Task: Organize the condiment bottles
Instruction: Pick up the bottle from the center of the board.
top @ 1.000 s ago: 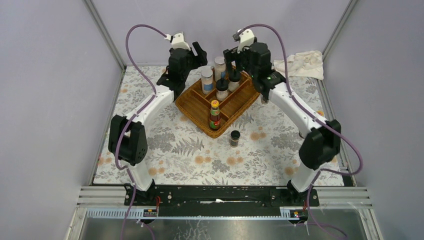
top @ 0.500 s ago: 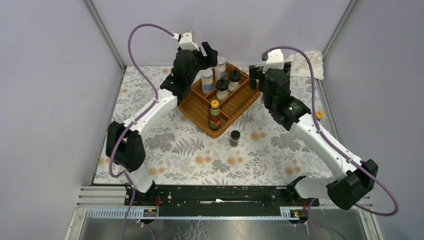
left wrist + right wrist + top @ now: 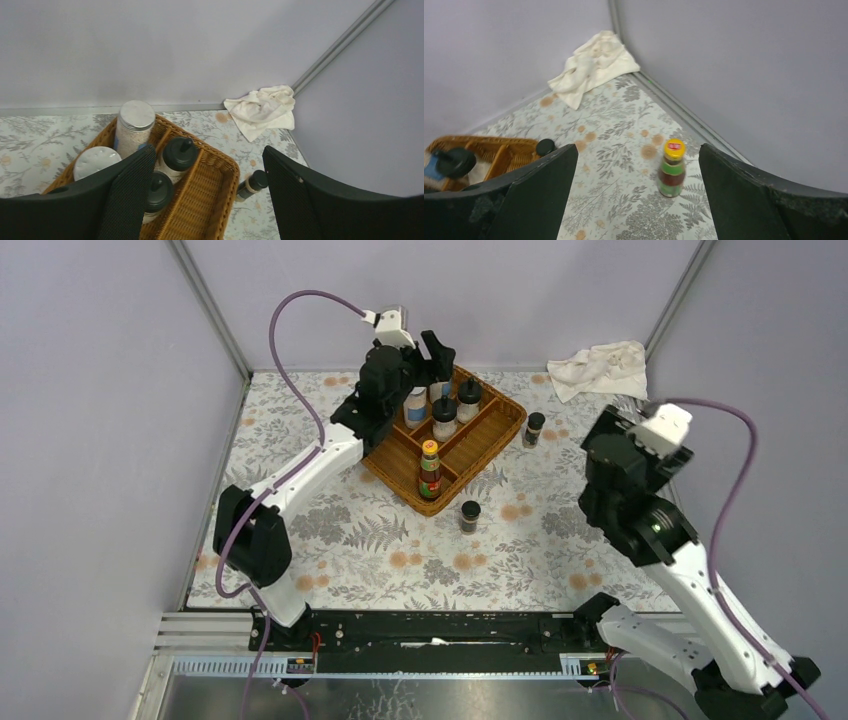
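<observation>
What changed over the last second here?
The right arm swung back from the wicker tray, away to the right; the right gripper, open, now faces a yellow-capped sauce bottle. The left gripper edged further over the tray. Tray, its bottles and the dark jar in front stayed put.

Bright, even and diffuse throughout, lit from overhead to judge by the shadows; no hard highlights on the lavender walls.

Top view: sharp from edge to edge, with only pale, soft-edged shadows beneath the arms on the floral-patterned bench (image 3: pixel 350 540) and a dull sheen on the brushed metal strip (image 3: pixel 450 695) along the bottom of the frame.

Left wrist view: crisp on the crumpled white cloth (image 3: pixel 262 107) at upper right and on the silver-lidded white shaker (image 3: pixel 136 114) at centre left. Darker and slightly soft on the left tool (image 3: pixel 208 150) along the bottom edge.

Right wrist view: smeared with motion blur. Soft on the yellow-capped red-labelled sauce bottle (image 3: pixel 671 167), blurrier still on the brown wicker divided tray (image 3: pixel 499 147) at lower left.
</observation>
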{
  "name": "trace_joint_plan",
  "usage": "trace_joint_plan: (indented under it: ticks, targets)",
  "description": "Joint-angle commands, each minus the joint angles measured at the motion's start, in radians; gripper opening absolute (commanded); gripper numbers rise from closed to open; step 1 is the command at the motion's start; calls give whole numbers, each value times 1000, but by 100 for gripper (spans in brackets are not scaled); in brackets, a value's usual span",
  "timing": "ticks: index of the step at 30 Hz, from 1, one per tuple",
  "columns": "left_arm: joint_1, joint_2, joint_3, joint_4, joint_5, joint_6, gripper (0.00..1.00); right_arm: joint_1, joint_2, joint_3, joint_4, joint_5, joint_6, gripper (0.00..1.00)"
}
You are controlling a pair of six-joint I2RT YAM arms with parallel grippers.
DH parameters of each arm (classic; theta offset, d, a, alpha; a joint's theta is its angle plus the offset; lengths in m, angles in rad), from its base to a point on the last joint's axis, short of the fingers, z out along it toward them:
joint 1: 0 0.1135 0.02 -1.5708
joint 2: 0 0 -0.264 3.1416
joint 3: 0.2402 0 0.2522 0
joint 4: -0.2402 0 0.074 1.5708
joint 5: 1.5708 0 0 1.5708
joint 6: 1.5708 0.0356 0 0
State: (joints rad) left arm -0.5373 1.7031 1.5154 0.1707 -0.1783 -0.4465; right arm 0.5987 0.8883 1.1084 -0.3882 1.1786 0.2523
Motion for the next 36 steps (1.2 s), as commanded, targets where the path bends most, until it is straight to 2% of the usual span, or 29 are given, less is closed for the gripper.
trace_joint_plan:
  ticks: [1,5,11,13,15,20,26,33,36]
  targets:
    - [-26,-11,14,45,16,-20,83,7,-63,9,-330,198,359,99]
    - [-41,-25,14,40,8,-13,83,7,-56,1,-555,221,615,99]
    - [-57,-64,0,44,-20,13,84,6,52,-26,-937,243,1085,100]
    - [-61,-67,0,44,-27,20,84,6,77,-55,-1000,249,1187,100]
    - [-64,-68,-3,48,-25,18,84,6,89,-81,-998,250,1213,100]
    - [-73,-59,-2,47,-28,26,84,6,88,-140,-916,252,1190,100]
    - [-77,-59,-5,49,-36,32,84,-4,83,-196,-739,253,1042,99]
    - [-92,-75,-8,52,-49,55,84,-65,85,-244,-449,222,782,98]
    - [-95,-77,-8,54,-50,60,84,-112,66,-290,-225,168,577,96]
